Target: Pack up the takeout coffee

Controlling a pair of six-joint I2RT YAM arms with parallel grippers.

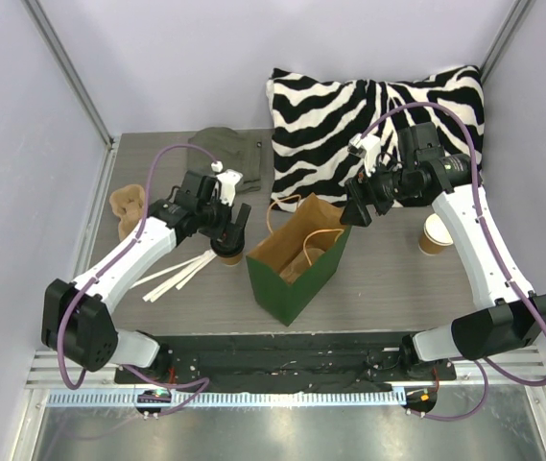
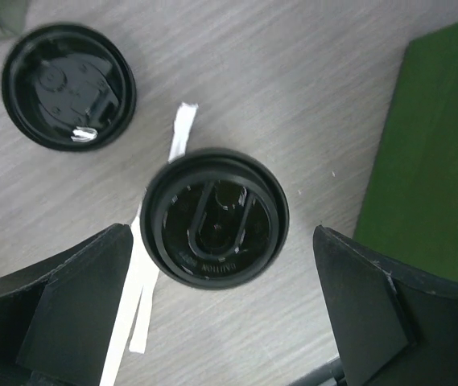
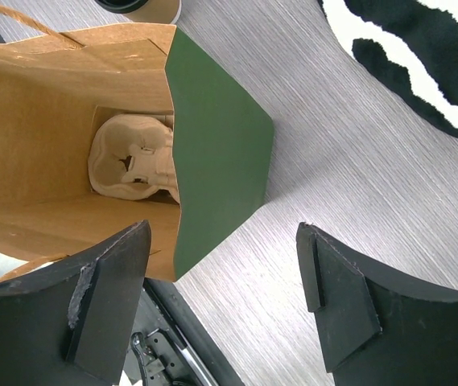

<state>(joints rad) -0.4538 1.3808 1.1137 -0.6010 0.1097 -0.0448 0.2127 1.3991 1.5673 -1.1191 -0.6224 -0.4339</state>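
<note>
Grey wood-grain surface carries everything, with pale walls closing it in. The takeout coffee, a small tan kraft-paper cup under a round black plastic lid, stands upright left of centre, just left of the tall green paper bag. The left gripper hangs straight above it, jaws spread wide with one finger on either side, clear of the lid and holding nothing.

The cup should be light, but its thin paper wall would likely dent under a hard squeeze. The glossy press-on lid looks slippery and could pop off. The best hold is probably on the paper wall just under the rolled rim, where it is stiffest, with the cup kept level.

A loose black plastic lid lies near the cup, and flat white strips run up against its base. The bag stands open, with a pale moulded pulp tray at its bottom. The right gripper, wide open and empty, hovers by the bag's far right corner. Further right stands a lidless tan paper cup, and a zebra-print cushion sits at the far edge.
</note>
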